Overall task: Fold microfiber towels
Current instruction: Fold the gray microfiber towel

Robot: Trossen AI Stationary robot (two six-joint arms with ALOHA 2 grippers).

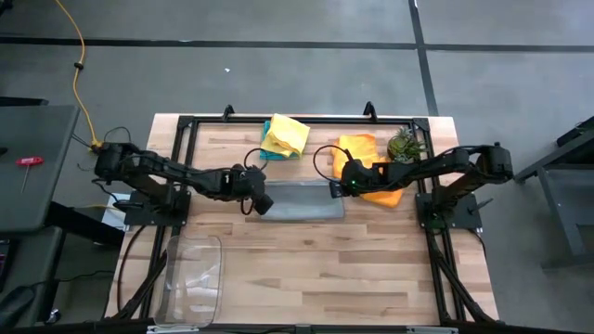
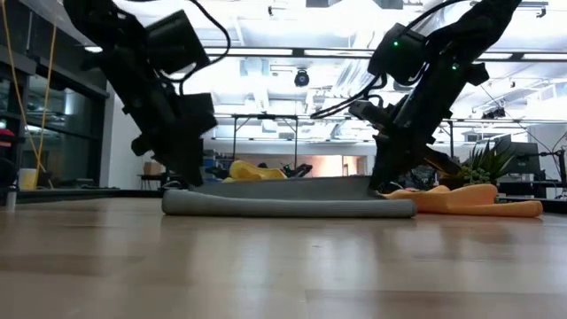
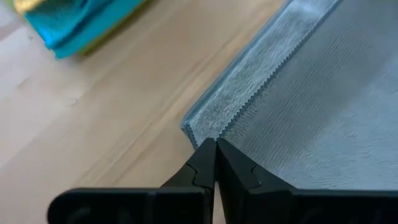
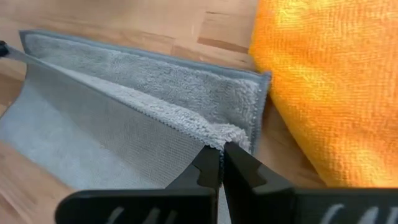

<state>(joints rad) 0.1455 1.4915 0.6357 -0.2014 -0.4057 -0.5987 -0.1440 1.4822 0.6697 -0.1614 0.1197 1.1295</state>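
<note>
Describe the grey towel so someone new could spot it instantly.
On the light wooden table, look at the middle, between the two dark arms. There lies the partly folded grey microfiber towel, with the left gripper and right gripper each shut on a corner. It is the only grey cloth; the orange towel beside it and the yellow towel behind lie untouched.

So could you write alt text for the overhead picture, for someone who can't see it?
Two dark robot arms meet over a grey towel on a wooden table, the left claw and right claw each pinching a corner. Yellow and orange towels, a small plant and a clear tray lie around.
</note>
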